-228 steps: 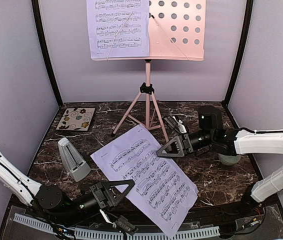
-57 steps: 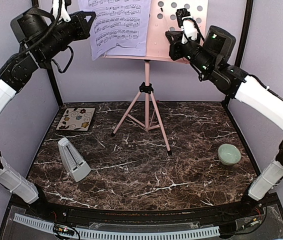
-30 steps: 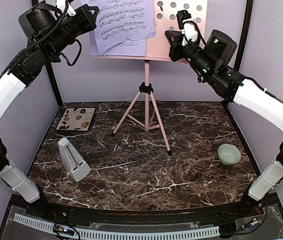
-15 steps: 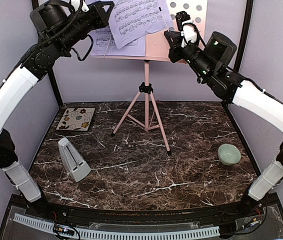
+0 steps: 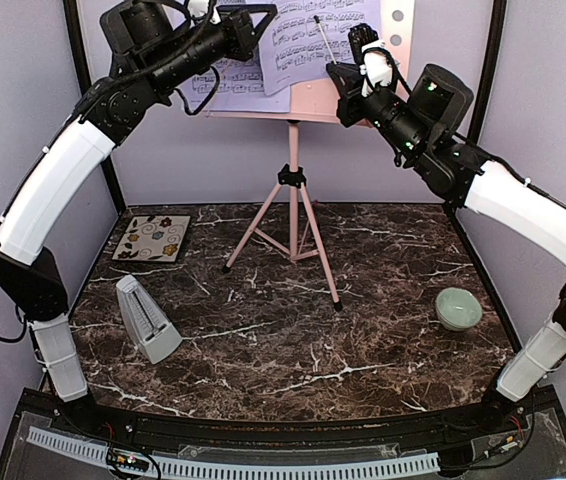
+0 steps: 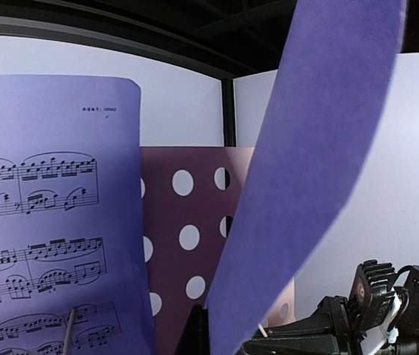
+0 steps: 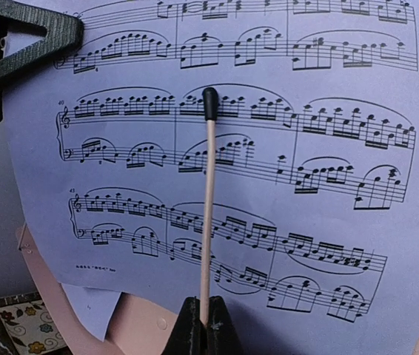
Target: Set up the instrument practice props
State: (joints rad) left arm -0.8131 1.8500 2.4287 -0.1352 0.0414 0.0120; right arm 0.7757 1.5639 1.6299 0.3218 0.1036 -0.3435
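Sheet (image 5: pixel 298 50) | limp, light, creases easily; your left hand (image 5: pixel 261 18) pinches its edge | your right hand (image 7: pixel 200 329) is closed on the thin springy wire (image 7: pixel 206 207) of the stand (image 5: pixel 294 150)

The top camera sits above and behind my arm bases, looking down over the dark marbled tabletop (image 5: pixel 293 350) toward the back wall. My left wrist camera looks up close at the pink perforated-metal music stand (image 6: pixel 166 211); my right faces a pale lavender printed sheet-music page (image 7: pixel 283 192), nearer. All three share that stand.
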